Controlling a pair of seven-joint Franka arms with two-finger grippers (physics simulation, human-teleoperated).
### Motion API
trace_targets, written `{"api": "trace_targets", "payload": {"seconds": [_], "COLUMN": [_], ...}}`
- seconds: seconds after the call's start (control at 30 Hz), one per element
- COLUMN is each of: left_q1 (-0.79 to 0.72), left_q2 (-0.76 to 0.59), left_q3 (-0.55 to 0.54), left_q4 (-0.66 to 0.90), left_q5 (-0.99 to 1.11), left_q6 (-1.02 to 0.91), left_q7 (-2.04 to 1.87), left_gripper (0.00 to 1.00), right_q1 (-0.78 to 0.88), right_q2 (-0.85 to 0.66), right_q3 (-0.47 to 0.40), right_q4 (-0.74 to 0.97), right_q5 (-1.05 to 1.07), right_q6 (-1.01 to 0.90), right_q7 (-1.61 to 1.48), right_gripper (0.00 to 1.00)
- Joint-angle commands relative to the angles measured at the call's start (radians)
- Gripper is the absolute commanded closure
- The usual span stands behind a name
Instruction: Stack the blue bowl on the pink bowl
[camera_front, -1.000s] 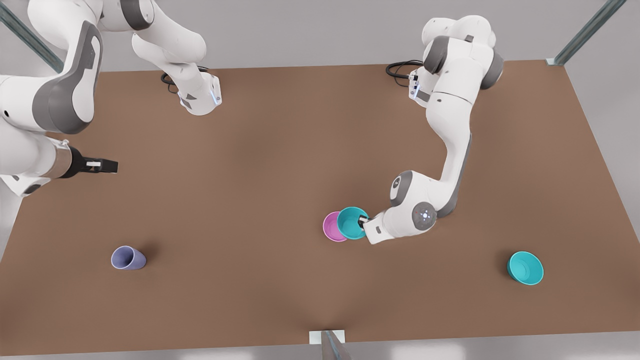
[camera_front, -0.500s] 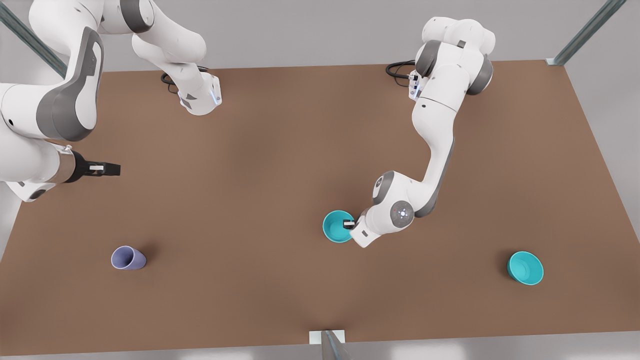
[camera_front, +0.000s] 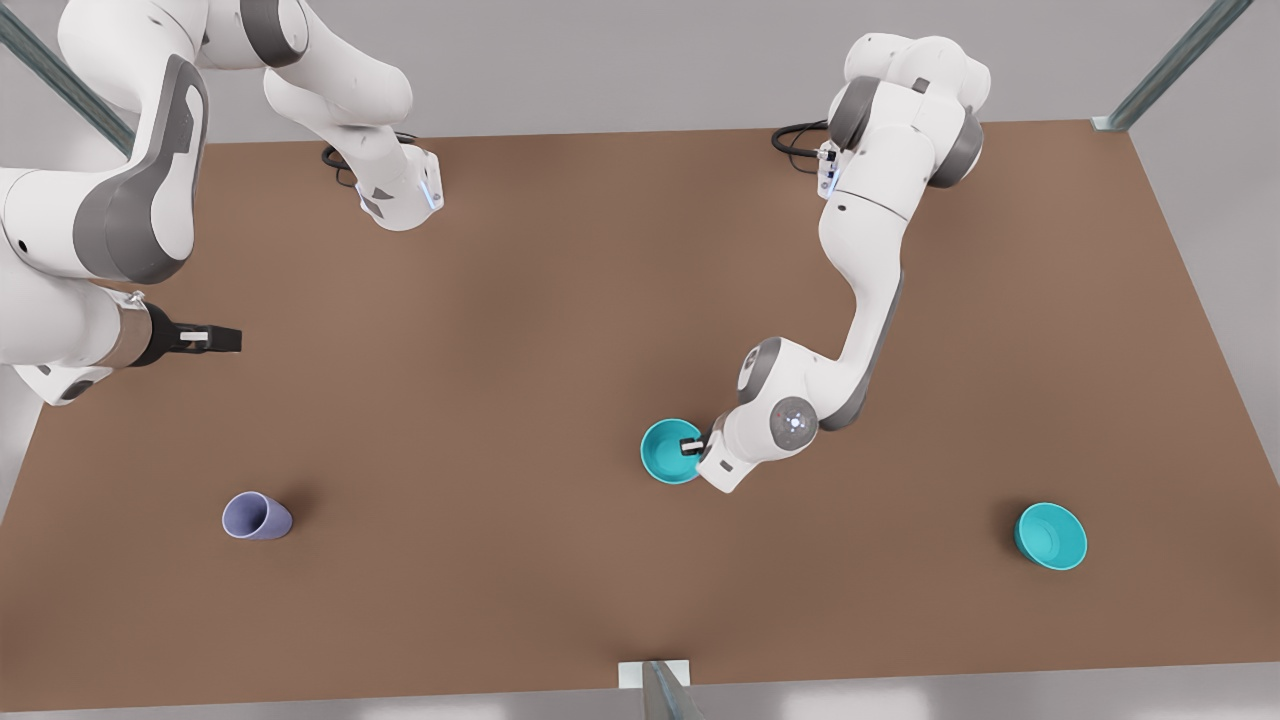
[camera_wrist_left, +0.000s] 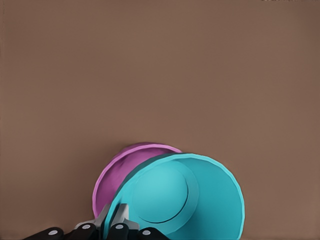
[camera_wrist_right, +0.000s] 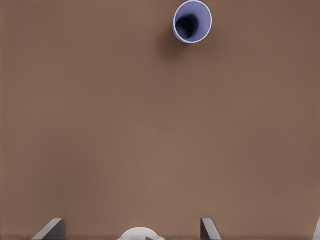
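The blue bowl (camera_front: 668, 452) sits directly over the pink bowl and hides it in the front view. My left gripper (camera_front: 692, 447), on the arm at the front view's right, is shut on the blue bowl's rim on the side toward the front view's right. The left wrist view has the blue bowl (camera_wrist_left: 185, 200) tilted, with the pink bowl (camera_wrist_left: 111, 175) peeking out behind it, and the left gripper (camera_wrist_left: 114, 222) pinching the rim. I cannot tell if the bowls touch. My right gripper (camera_front: 215, 340) waits open above the table at the front view's left.
A slightly wider turquoise bowl (camera_front: 1051, 536) stands near the front view's right edge. A lavender-blue cup (camera_front: 256, 516) stands upright at the lower left, also seen from the right wrist as the cup (camera_wrist_right: 192, 21). The brown table (camera_front: 560, 300) spreads between them.
My left gripper carried the blue bowl toward the front view's left, from beside the pink bowl to right over it, covering it. The right arm barely moved.
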Motion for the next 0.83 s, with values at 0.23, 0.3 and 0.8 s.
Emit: {"api": "trace_targets", "payload": {"seconds": [0.23,0.3,0.8], "left_q1": [0.002,0.013,0.238], "left_q2": [-0.005,-0.069,-0.648], "left_q3": [0.012,0.037,0.184], "left_q4": [-0.002,-0.059,-0.016], "left_q5": [-0.002,0.056,0.309], "left_q6": [-0.019,-0.086,-0.787], "left_q7": [-0.105,-0.102,0.49], "left_gripper": [0.0,0.0,0.0], "right_q1": [-0.002,-0.002,-0.008], "right_q2": [0.005,0.005,0.01], "right_q3": [0.0,0.0,0.0], "right_q4": [0.002,0.002,0.003], "right_q5": [0.001,0.003,0.009], "right_q6": [0.0,0.0,0.001], "right_q7": [-0.006,-0.009,-0.013], "right_gripper": [0.0,0.0,0.0]}}
